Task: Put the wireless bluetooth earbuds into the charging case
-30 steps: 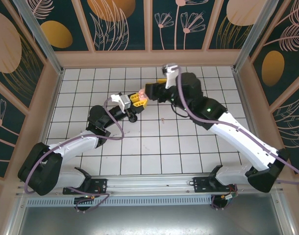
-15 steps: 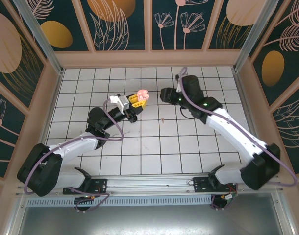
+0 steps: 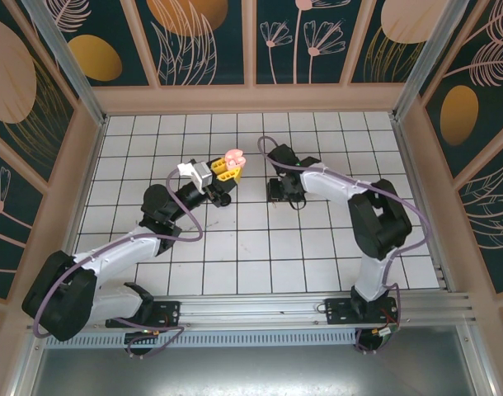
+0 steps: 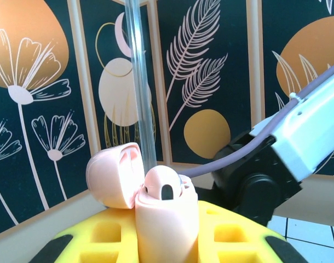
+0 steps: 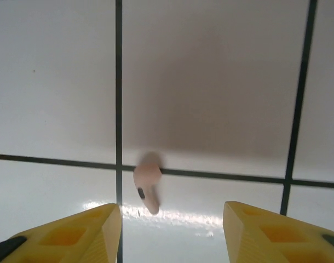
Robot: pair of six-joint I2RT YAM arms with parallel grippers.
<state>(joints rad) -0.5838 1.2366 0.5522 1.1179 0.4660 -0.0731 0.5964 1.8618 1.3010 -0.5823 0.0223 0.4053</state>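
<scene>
Since a second ago the right arm has been swung back from the upper middle of the overhead frame and folded down over the tiles. Its right gripper (image 3: 281, 195) is now low, just right of centre. The left gripper (image 3: 223, 168) has been shifted only slightly and is seen a little above and left of centre.

In the left wrist view the pale pink charging case (image 4: 167, 219) is shown clamped upright between the yellow fingers (image 4: 79, 246). Its lid (image 4: 115, 174) is thrown open to the left, and one earbud (image 4: 166, 189) is already lodged inside.

In the right wrist view a loose pale pink earbud (image 5: 147, 182) is pictured on the white tiled table (image 5: 211, 82). It lies untouched across a dark grid line, below and left of centre. The right gripper's yellow fingertips (image 5: 96, 224) are held apart at the bottom of the frame, one on either side of the earbud. Nothing is gripped, and the earbud lies nearer the left-hand fingertip.

The step in hand is judged to be the pickup of the second pink earbud. A further descent and a gentle, centred closing are thought to be called for next, since so small and rounded a piece could easily be nudged aside. The earbud would then have to be carried to the open case and lined up stem-down with whichever well stands vacant.
</scene>
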